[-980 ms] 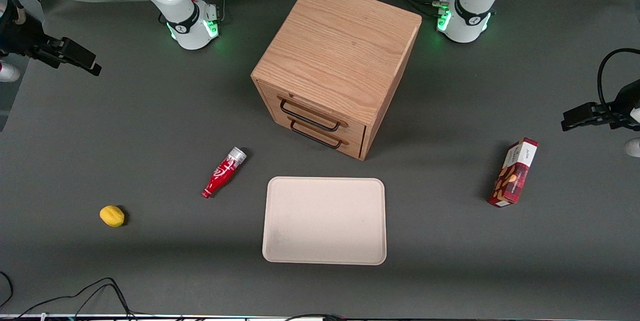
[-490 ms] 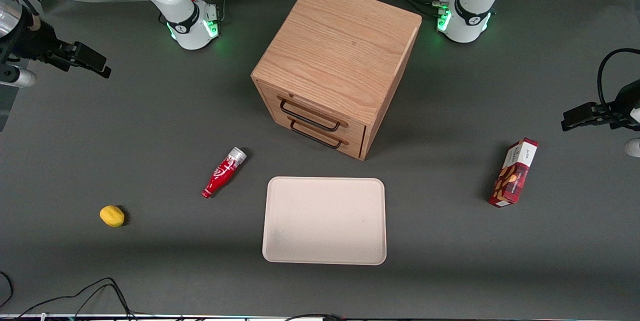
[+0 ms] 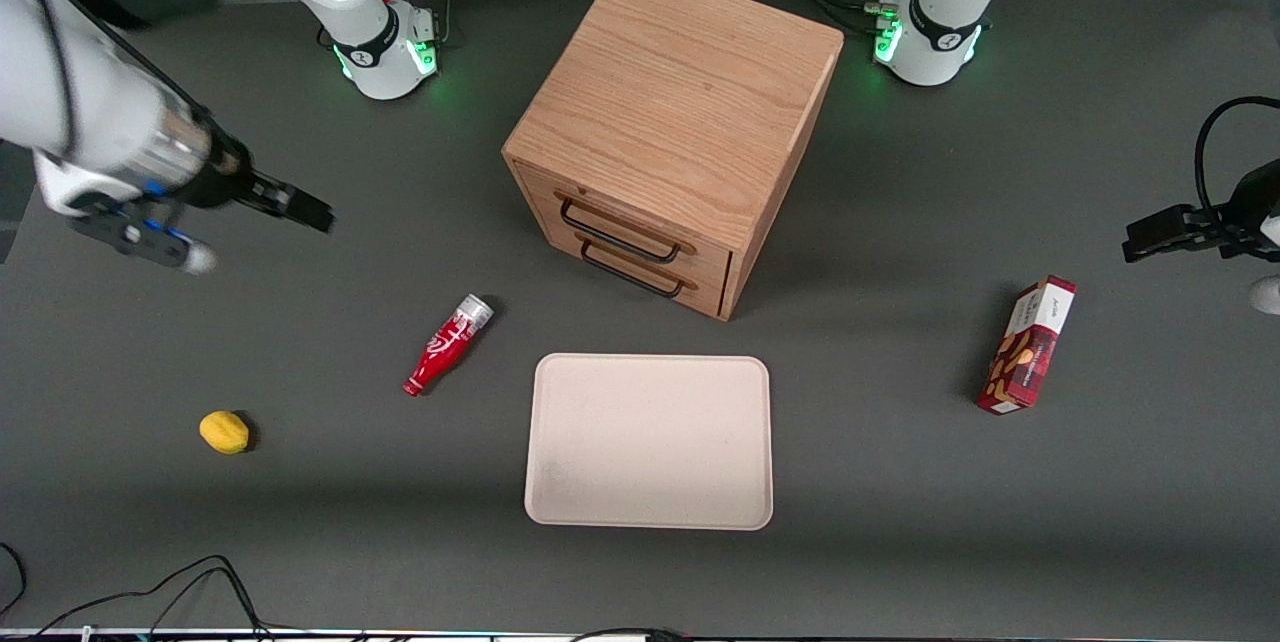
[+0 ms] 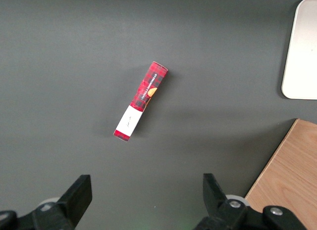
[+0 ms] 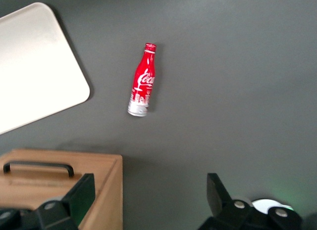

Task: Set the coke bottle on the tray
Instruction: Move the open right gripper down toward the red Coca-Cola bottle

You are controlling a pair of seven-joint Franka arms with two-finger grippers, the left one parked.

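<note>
Coca-Cola script marks coke bottle beside tray; gripper jaws open.

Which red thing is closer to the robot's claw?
The coke bottle, lying on the table beside the tray. The open gripper hangs near it; the red snack box lies toward the parked arm's end.

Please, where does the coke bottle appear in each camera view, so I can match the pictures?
Front view: coke bottle lies on the table beside the tray; the gripper hangs apart, nearer to the camera.
Right wrist view: bottle lies beside the tray corner.
Left wrist view: not in it.
Shared landmark: the tray.
</note>
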